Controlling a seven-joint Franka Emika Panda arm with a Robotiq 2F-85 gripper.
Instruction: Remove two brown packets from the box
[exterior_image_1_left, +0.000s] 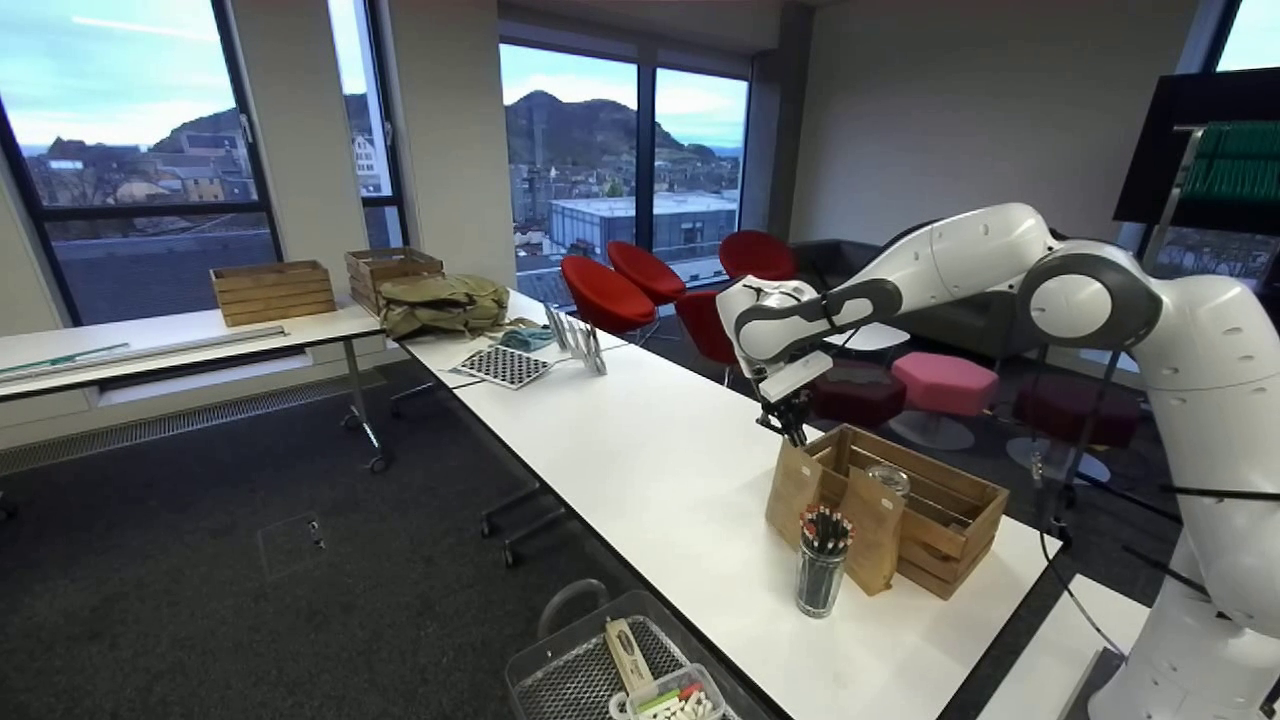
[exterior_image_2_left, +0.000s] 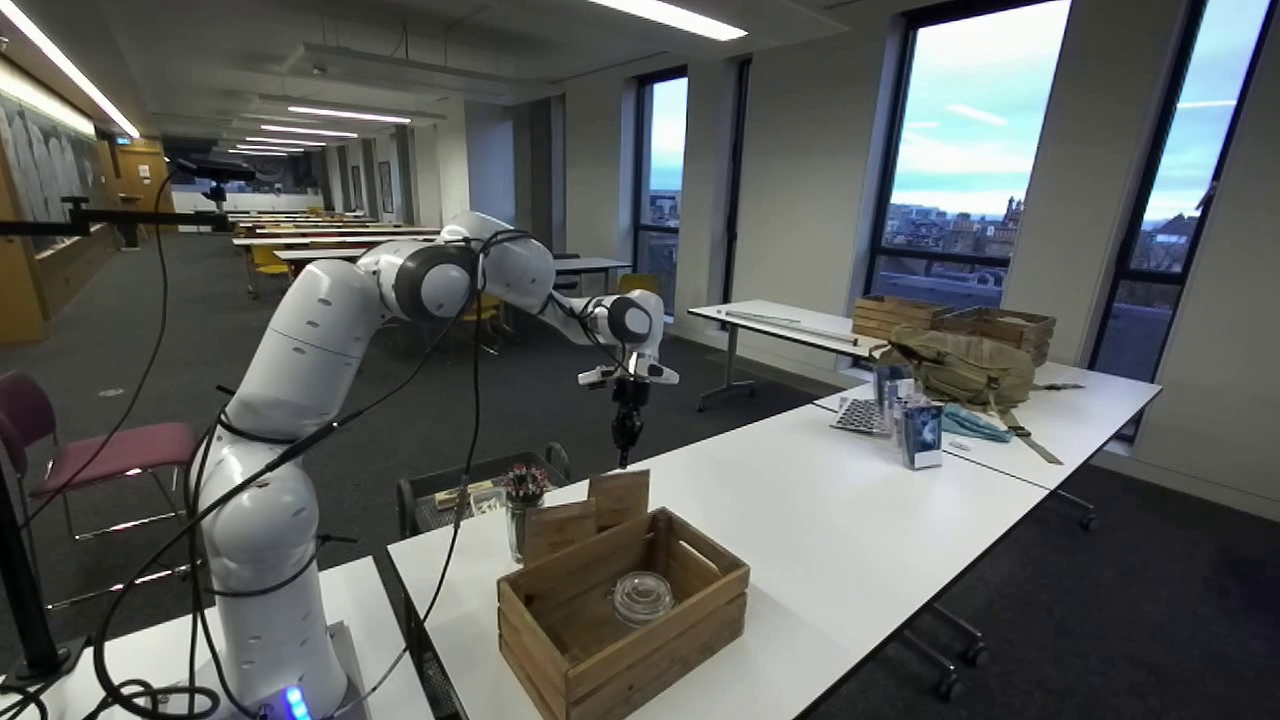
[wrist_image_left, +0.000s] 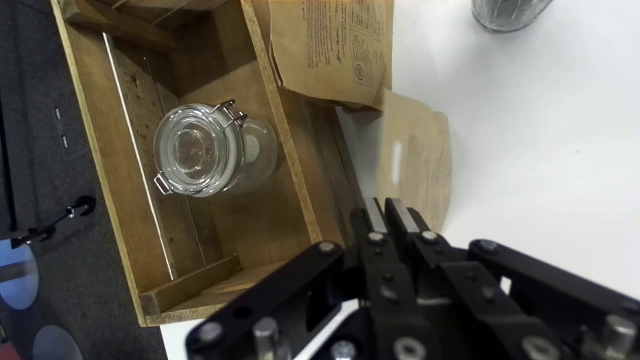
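Wrist view, printed brown packet (wrist_image_left: 334, 50) plus another brown packet (wrist_image_left: 421, 155), both upright just outside the crate (wrist_image_left: 298, 180), toward the table's (wrist_image_left: 550, 160) long edge by the mesh basket, clip-lid glass jar (wrist_image_left: 200, 150) inside the crate, claw (wrist_image_left: 386, 202) tips almost meeting at the second one, can't tell if it's gripping tbh

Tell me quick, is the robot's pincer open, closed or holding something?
Pincer: just a narrow gap, by the edge of a brown packet; can't tell whether it's closed on that or slightly open.

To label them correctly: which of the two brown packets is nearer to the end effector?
The brown packet farther from the pencil glass: its top is at the end effector; the other packet stands clear.
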